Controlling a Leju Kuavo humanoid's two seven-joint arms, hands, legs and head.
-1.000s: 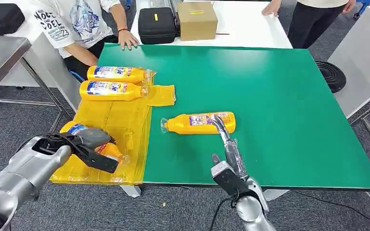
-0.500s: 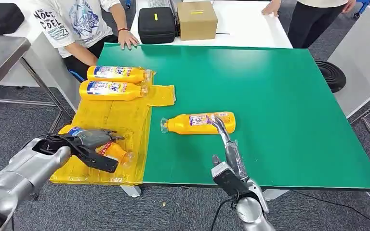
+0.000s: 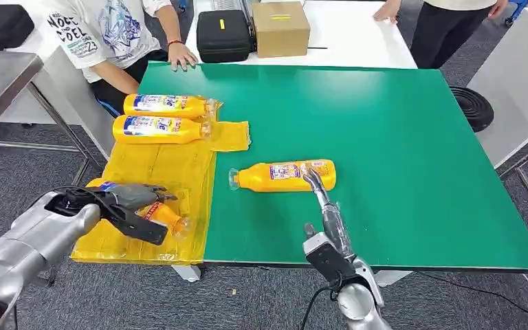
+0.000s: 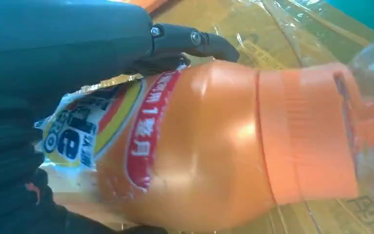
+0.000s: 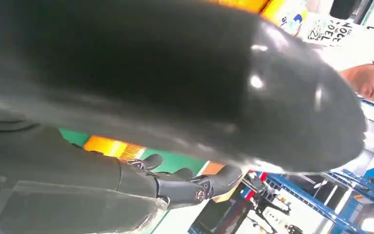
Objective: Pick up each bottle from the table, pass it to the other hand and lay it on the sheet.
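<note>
Across the table's left edge lies a yellow sheet [image 3: 158, 172]. Two orange bottles [image 3: 165, 105] [image 3: 158, 128] lie side by side at its far end. At the sheet's near end a third orange bottle [image 3: 163, 216] [image 4: 214, 146] lies on its side. My left hand [image 3: 129, 201] is over that bottle's base with its fingers [image 4: 195, 39] stretched out straight above the label, not curled round it. Another orange bottle [image 3: 282, 175] lies on the green table [image 3: 399, 151], cap to the left. My right hand [image 3: 324, 206] is open, fingers extended, fingertips at this bottle's base end.
A person rests a hand [image 3: 182, 55] on the table's far left corner; another person [image 3: 454, 20] stands at the far right. A black case [image 3: 223, 34] and a cardboard box [image 3: 281, 27] sit on the white table behind. A grey table [image 3: 0, 75] stands on the left.
My left hand's fingers have straightened off the near bottle, which now lies on the sheet, slid slightly right. My right hand has hardly moved.
</note>
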